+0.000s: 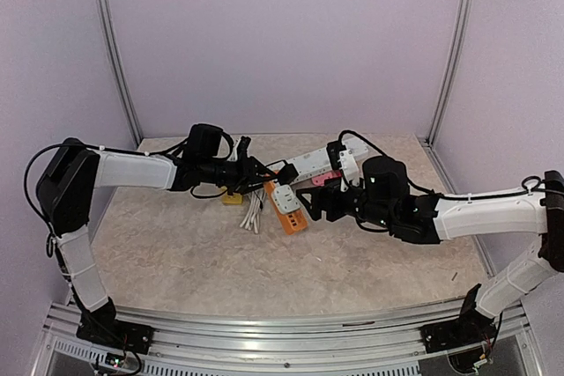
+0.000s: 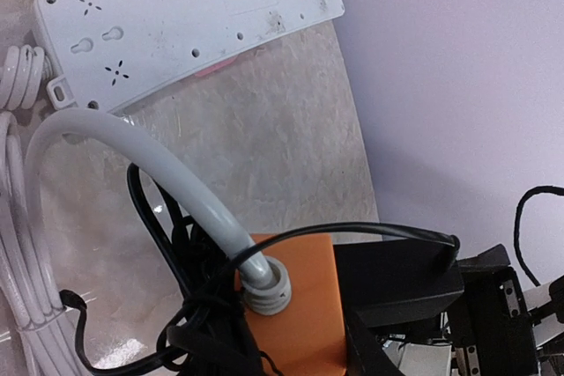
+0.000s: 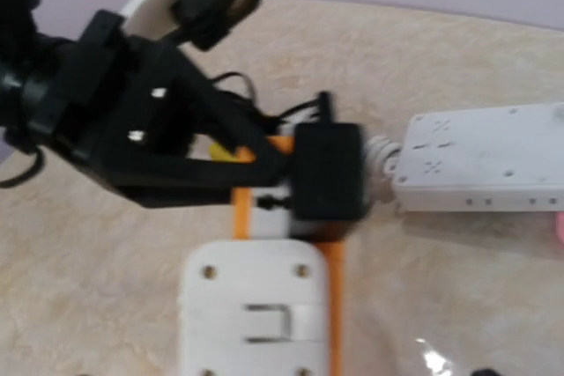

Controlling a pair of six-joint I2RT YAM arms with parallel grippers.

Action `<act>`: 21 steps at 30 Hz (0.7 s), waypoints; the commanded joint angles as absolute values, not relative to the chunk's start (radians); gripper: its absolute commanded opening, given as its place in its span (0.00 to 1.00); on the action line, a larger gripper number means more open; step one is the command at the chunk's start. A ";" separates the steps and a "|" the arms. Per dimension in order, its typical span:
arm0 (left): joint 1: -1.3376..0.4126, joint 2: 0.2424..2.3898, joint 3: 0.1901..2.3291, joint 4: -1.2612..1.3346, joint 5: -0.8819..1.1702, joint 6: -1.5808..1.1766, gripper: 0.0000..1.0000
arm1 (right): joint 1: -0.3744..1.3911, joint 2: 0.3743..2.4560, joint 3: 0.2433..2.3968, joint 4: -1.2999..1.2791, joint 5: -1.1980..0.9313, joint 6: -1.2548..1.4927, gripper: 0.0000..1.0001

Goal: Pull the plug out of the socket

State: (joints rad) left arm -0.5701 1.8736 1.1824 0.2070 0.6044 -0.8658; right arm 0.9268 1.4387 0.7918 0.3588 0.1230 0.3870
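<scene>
An orange socket strip (image 1: 289, 216) is held up over mid-table with a black plug (image 1: 287, 171) sitting in its far end and a white adapter (image 1: 283, 195) beside it. My left gripper (image 1: 264, 173) reaches in from the left. In the right wrist view its fingers (image 3: 220, 143) come together on the plug's (image 3: 326, 173) left side. My right gripper (image 1: 310, 202) sits at the strip's right side, seemingly closed on it; its fingers are out of the right wrist view. The left wrist view shows the strip's orange end (image 2: 308, 297), its grey cable (image 2: 159, 165) and the plug (image 2: 401, 279).
A white power strip (image 1: 313, 160) lies behind the orange one, also in the right wrist view (image 3: 485, 160). A bundle of white cable (image 1: 254, 213) and a small yellow object (image 1: 231, 199) lie to the left. Tangled black cord lies around the plug. Walls enclose the table.
</scene>
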 commanded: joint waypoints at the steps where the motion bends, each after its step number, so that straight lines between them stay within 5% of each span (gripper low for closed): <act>1: -0.541 1.789 1.247 0.026 0.614 -0.719 0.22 | 0.936 1.430 0.833 0.263 0.209 0.403 0.91; 7: -0.521 1.775 1.320 -0.182 0.651 -0.572 0.22 | 0.936 1.466 0.931 0.170 0.213 0.426 0.89; 21: -0.494 1.673 1.229 -0.152 0.584 -0.430 0.22 | 0.938 1.612 1.072 0.123 0.076 0.490 0.82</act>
State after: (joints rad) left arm -0.4896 1.7386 1.2572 -0.1955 0.5938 -0.5003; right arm 0.9268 1.5719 1.0435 0.1524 0.1291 0.4698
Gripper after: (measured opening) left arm 0.328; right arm 0.821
